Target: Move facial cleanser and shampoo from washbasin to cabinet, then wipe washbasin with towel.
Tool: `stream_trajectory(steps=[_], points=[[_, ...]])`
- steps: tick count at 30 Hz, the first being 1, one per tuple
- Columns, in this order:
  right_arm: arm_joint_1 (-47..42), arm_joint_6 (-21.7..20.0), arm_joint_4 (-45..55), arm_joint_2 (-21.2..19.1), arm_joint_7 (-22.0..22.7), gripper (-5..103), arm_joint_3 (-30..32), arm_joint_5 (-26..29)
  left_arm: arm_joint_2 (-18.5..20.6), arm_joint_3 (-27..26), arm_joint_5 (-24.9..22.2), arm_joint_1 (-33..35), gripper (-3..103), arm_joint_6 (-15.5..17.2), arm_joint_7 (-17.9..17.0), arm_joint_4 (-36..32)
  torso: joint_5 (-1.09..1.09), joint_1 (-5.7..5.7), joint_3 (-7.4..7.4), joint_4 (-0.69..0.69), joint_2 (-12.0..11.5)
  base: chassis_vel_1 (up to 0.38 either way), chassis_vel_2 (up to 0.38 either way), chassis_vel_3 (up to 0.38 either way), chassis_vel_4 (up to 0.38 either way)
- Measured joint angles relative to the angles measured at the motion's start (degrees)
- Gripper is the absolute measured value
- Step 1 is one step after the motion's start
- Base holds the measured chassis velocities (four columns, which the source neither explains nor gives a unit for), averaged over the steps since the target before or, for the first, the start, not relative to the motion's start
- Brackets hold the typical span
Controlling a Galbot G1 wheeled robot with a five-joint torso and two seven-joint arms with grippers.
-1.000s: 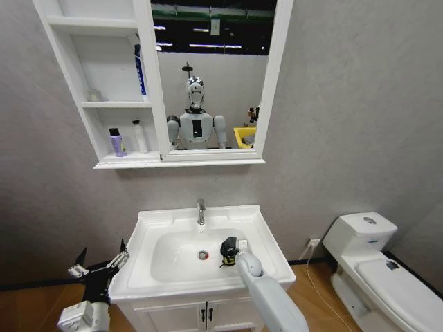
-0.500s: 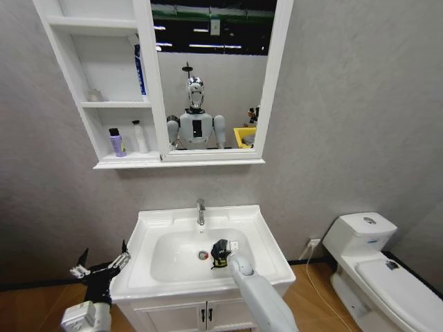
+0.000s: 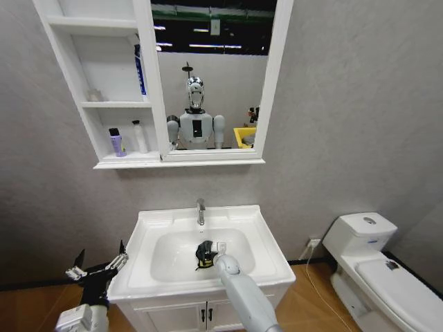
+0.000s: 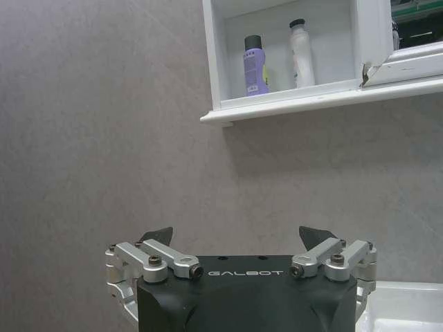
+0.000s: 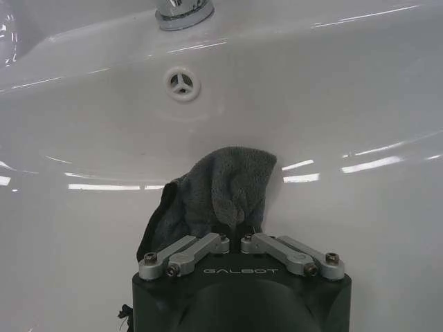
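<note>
At the lower centre of the head view, our right tool (image 3: 205,253) sits in the bowl of the white rectangular ceramic washbasin (image 3: 259,238), clamped tight on one folded dark-grey towel (image 5: 221,187). Our left tool (image 3: 97,264) hangs spread wide and empty at lower left. Two bottles, one purple (image 3: 116,142) and one white (image 3: 140,136), stand on the white three-shelf cabinet (image 3: 104,83).

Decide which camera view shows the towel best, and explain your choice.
The right wrist view: the towel hangs large and bunched from the shut right hand, against the washbasin wall. The head view shows the towel as a small dark lump in the bowl. The left wrist view faces the cabinet.
</note>
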Motion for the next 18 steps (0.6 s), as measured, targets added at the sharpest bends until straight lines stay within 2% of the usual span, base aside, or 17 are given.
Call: stream_trajectory(steps=[8,18], points=[[-0.55,-0.18,1.18,-0.11,1.08,2,0.69,-0.17,-0.34,0.57,0.53,0.27,100,-0.10,0.02,-0.29,0.00,0.00,0.00,0.00,0.01,0.000,0.000,0.000,0.000],[-1.75,-1.62,5.58,-4.02,3.38,2,1.46,-0.22,-0.71,2.99,1.33,-0.72,100,-0.28,0.06,0.81,-0.01,0.00,0.00,-0.02,0.00,0.000,0.000,0.000,0.000]])
